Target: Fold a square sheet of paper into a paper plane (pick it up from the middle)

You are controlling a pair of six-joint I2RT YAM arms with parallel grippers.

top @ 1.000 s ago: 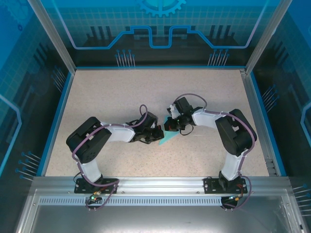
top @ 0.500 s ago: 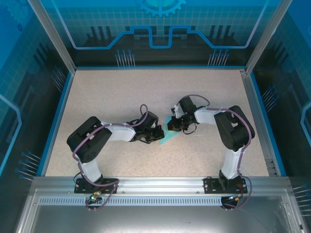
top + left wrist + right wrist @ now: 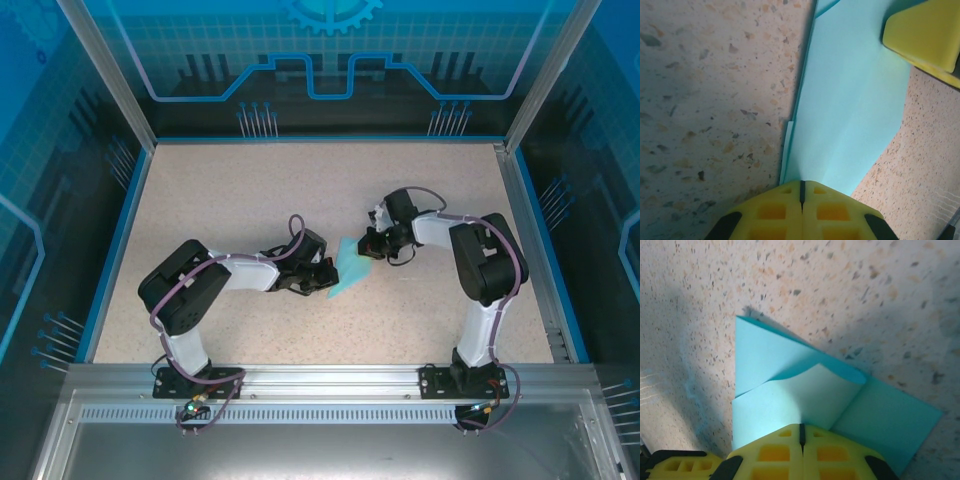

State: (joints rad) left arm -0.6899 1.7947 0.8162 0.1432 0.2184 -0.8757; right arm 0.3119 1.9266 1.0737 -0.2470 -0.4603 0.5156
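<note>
Two grippers are closed at one folded sheet, and the task is judged to be partway through, with early folds made and no finished dart to be seen. At 9 o'clock of the paper in the top view, the left gripper is seen with its jaws pressed together at the sheet's narrower end. Whether that end is nipped between them or only pinned down cannot be told. The square sheet of paper is found near the middle of the table, between the two grippers, lying mostly flat. It is no longer square: layers are doubled over and slanted edges are shown in the wrist views. Its long axis is judged to run roughly from 7 o'clock to 1 o'clock in the top view, the narrower end being turned toward 7 o'clock, though no sharp nose is formed. At 1 o'clock of the sheet, the right gripper is seen with jaws together, and its tips are slid over the folded paper to smooth it, so the curled flap is judged to be pressed, not pinched. Left to be done, it is judged, are the flattening of this flap, the remaining wing folds and the centre crease.
</note>
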